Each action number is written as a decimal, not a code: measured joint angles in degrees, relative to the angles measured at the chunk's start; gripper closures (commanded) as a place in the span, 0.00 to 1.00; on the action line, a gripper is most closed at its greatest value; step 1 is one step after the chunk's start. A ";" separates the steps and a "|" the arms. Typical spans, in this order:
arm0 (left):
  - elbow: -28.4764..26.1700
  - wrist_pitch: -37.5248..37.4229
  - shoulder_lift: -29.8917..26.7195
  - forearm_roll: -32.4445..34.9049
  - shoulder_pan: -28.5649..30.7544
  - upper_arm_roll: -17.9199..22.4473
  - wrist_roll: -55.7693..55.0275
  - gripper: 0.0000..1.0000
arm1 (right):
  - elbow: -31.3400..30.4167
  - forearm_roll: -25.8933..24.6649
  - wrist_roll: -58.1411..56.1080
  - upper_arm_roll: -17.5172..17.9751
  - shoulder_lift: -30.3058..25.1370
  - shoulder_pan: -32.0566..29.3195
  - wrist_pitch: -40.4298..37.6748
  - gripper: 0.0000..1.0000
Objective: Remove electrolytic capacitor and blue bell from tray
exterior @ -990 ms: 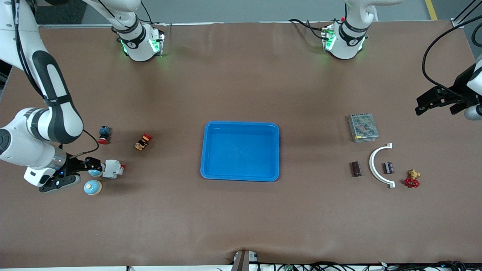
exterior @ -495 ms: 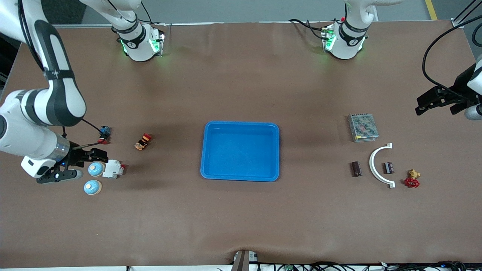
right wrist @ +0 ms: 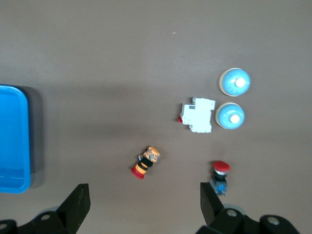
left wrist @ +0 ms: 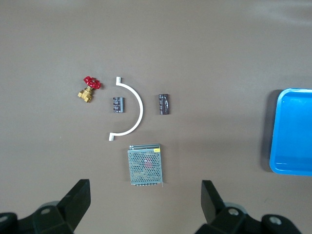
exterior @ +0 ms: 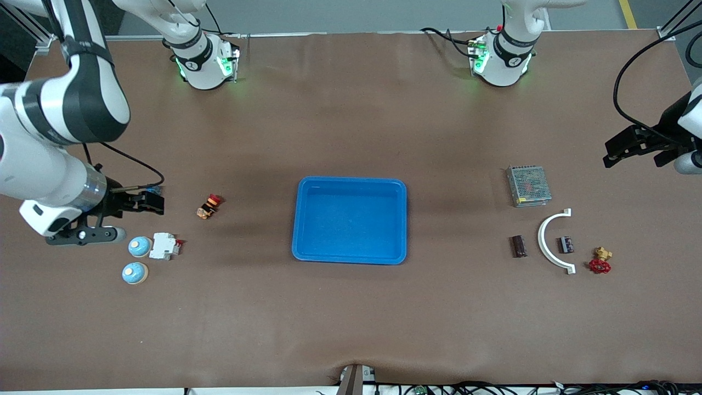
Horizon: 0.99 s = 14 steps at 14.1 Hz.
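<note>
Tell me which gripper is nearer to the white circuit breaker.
Right. The right gripper, fingers open, hangs over the blue pushbutton, close to the white circuit breaker. The left gripper waits open at the table's left-arm end, past the blue tray.

Two bells (exterior: 135,272) (exterior: 140,246): blue domes on pale bases, upright, side by side near the worktop's right-arm edge. Two capacitors (exterior: 518,246) (exterior: 565,244): dark cylinders lying flat toward the left-arm edge, well apart from the bells.
</note>
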 measured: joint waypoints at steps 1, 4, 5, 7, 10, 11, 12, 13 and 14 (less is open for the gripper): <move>0.01 -0.03 0.00 0.00 -0.04 -0.08 0.00 0.00 | 2.16 -0.29 0.83 0.00 -0.01 0.35 -1.89 0.00; 0.02 -0.25 0.00 0.00 -0.05 -0.37 0.00 0.00 | 5.18 -0.71 1.24 -0.80 -0.01 0.33 -5.58 0.00; 0.02 -0.27 0.00 0.00 -0.05 -0.41 0.00 0.00 | 5.36 -1.35 1.24 -1.23 -0.01 0.26 -6.39 0.00; 0.02 -0.33 0.00 0.00 -0.05 -0.42 0.00 0.00 | 6.01 -2.47 1.24 -1.87 -0.30 -0.11 -7.15 0.00; 0.02 -0.42 0.00 0.00 -0.04 -0.42 0.00 0.00 | 6.76 -2.61 1.23 -2.07 -2.65 -0.76 -9.09 0.00; 0.02 -0.44 0.00 0.00 -0.02 -0.42 0.00 0.00 | 6.82 -2.61 1.23 -2.10 -3.74 -1.08 -9.36 0.00; 0.02 -0.44 0.00 0.00 -0.02 -0.42 0.00 0.00 | 6.84 -2.60 1.23 -2.12 -4.79 -1.58 -9.57 0.00; 0.02 -0.45 0.00 0.00 -0.02 -0.42 0.00 0.00 | 6.85 -2.55 1.23 -2.11 -5.71 -2.21 -9.69 0.00; 0.02 -0.46 0.00 0.00 -0.02 -0.42 0.00 0.00 | 6.86 -2.04 1.23 -2.12 -6.40 -2.90 -9.72 0.00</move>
